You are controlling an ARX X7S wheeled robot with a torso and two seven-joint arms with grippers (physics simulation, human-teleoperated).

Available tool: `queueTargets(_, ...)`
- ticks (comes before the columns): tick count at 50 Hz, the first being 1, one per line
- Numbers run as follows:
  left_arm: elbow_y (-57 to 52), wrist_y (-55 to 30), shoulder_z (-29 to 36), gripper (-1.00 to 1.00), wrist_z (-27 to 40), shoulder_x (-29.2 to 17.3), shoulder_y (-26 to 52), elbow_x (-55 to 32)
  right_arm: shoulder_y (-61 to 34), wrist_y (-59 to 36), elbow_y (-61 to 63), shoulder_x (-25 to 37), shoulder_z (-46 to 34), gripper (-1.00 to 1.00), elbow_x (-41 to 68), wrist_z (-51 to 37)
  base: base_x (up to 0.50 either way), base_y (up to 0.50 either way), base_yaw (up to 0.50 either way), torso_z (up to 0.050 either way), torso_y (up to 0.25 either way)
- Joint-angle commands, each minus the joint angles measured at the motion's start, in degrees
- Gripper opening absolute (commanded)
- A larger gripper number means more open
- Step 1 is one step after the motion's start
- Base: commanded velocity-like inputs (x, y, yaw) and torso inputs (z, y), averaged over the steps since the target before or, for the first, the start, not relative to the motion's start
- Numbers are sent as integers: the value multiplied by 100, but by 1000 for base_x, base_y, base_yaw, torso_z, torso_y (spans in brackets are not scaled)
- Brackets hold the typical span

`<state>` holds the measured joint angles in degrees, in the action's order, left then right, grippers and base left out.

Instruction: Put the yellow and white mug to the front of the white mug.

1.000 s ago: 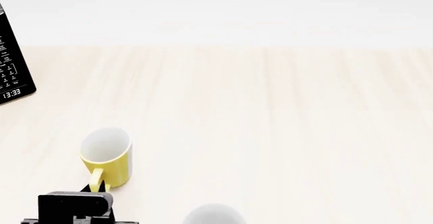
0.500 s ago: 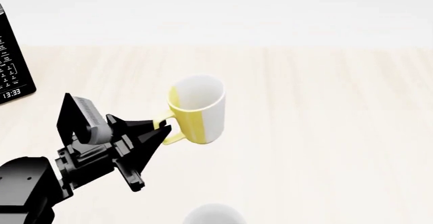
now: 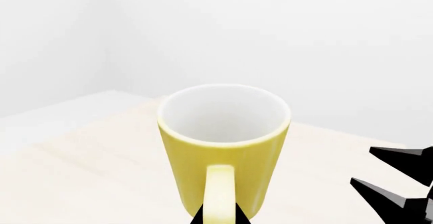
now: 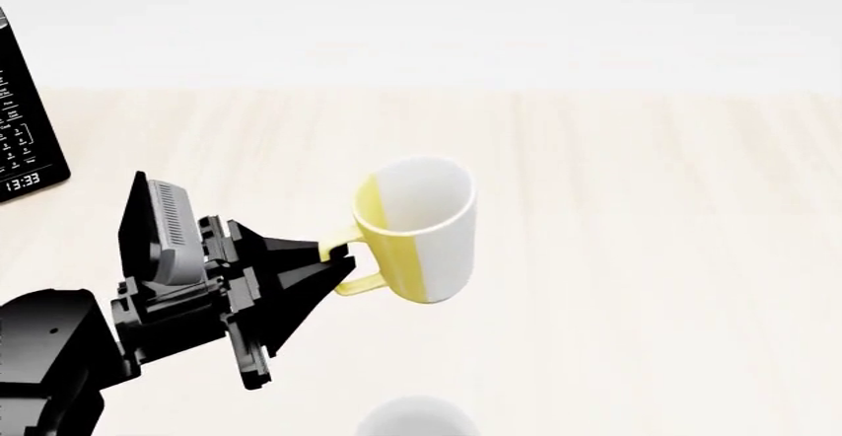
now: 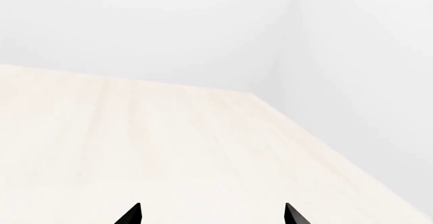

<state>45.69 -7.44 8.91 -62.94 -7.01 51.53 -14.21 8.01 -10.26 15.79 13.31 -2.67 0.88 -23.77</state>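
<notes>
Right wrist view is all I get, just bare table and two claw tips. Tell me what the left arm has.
Observer: The left claw is shut on the handle of the yellow and white mug, holding it clear of the table.
Operator: Report where the white mug sits.
Observer: Only its rim shows, at the bottom edge of the head view, nearer the robot than the held mug.
Operator: Name anything else on that table.
Observer: A black appliance with a keypad stands at the far left; its display reads 13:33.
</notes>
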Motion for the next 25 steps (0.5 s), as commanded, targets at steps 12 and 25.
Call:
queueTargets(12,1722,1461,264,-100,210,150,356,385,9,-16,48,49,-74,100,9,-54,0,0,0,0,0)
queueTargets(25,2923,2456,184,-100,365,294,482,666,-16,-50,50,74,-117,100,14,-76,0,0,0,0,0)
